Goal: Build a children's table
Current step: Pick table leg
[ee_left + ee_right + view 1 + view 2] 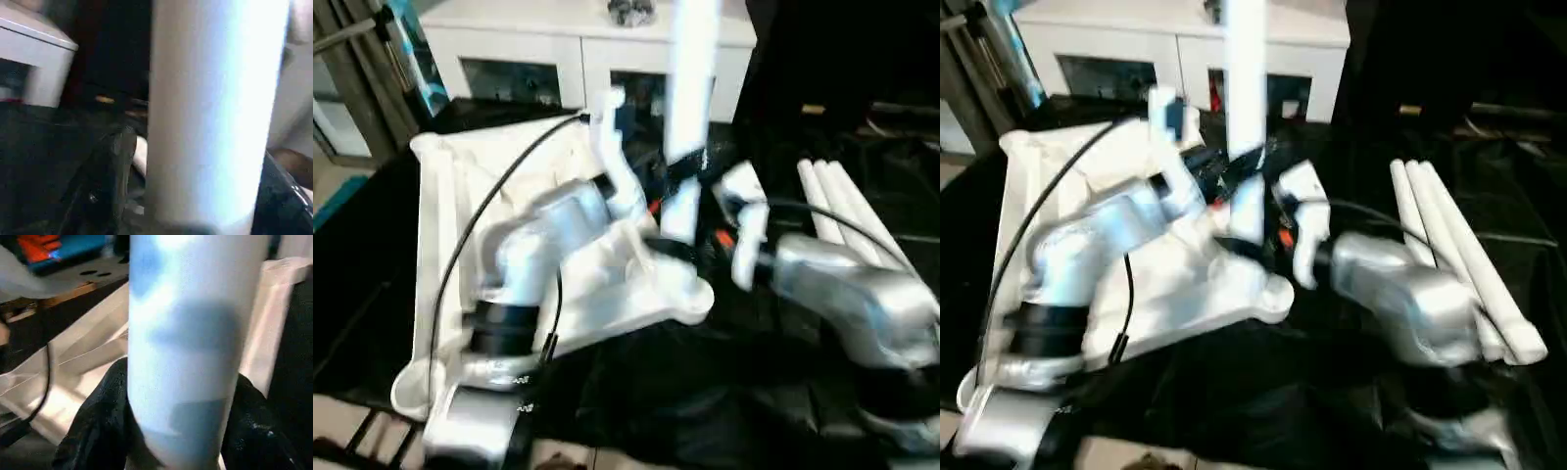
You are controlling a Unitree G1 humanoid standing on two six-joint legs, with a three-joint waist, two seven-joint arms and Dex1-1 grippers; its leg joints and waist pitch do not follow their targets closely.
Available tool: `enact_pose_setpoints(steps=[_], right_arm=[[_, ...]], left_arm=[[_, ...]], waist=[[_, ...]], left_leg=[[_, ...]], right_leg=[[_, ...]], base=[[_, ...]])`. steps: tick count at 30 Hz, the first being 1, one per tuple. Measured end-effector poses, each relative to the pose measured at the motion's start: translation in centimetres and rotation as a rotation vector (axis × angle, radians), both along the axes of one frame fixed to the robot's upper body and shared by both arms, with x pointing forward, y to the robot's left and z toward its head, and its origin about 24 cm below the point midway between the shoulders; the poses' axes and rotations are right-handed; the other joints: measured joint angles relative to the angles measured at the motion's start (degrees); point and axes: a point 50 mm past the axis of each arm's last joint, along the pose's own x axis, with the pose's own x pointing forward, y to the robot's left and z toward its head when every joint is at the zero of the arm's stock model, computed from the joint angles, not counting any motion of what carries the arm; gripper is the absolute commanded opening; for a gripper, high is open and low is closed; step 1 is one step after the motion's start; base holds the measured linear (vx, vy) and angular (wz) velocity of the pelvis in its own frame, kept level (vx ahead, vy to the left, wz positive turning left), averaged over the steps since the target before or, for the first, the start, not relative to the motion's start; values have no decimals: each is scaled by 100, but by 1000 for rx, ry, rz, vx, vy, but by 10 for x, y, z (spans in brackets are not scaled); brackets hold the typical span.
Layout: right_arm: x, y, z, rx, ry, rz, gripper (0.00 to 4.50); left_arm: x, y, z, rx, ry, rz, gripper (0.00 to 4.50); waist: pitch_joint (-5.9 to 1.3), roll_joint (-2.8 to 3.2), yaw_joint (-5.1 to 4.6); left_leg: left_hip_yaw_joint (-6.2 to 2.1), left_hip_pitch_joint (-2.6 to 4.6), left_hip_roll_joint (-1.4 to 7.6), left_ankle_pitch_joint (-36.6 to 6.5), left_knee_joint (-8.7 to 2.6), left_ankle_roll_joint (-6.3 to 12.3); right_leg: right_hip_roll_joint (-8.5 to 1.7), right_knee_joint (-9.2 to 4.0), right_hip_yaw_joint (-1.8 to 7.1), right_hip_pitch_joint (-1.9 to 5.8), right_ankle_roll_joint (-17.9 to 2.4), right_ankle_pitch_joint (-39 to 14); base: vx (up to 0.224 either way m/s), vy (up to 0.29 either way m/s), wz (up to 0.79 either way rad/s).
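The white tabletop [440,196] lies upside down on black cloth, ribs up. One white leg [690,78] stands upright over its near right corner socket [690,299]. My left gripper [666,176] reaches across the tabletop to the leg. In the left wrist view one black finger [115,166] stands slightly off the tube, so the jaws look open around it. My right gripper [690,245] comes in from the right, lower on the same leg. Its black fingers [105,406] press against both sides of the tube.
Three spare white legs [842,211] lie side by side on the cloth at the right. A white cabinet [558,39] with glass-fronted compartments stands behind the tabletop. A black cable [480,215] runs along my left forearm.
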Motion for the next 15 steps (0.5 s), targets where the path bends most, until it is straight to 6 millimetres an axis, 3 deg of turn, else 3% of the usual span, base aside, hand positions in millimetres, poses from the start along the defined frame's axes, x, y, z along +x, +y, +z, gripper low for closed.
enact_pose_setpoints(steps=[3,6,14,15], right_arm=[[3,6,-3,-11,-5,-53,190],[6,10,-5,-21,-1,-92,189],[8,19,-3,-14,-16,-107,189],[8,20,-3,-10,-16,-106,224]], left_arm=[[3,-2,-2,15,24,113,293],[5,-5,-3,23,49,211,257],[5,-3,-1,-8,54,250,205],[5,-2,0,-10,53,248,200]], waist=[[1,-1,5],[1,-1,11],[0,0,17],[0,0,18]], left_leg=[[0,-5,1,0,0,0],[0,-8,1,0,0,2],[0,-9,1,0,0,3],[0,-9,1,0,0,3]], right_leg=[[0,-4,-1,-2,2,1],[0,-8,-1,-2,3,3],[0,-9,-1,-3,3,3],[0,-9,-2,-3,3,3]], base=[[0,0,0],[0,0,0],[0,0,0],[0,0,0]])
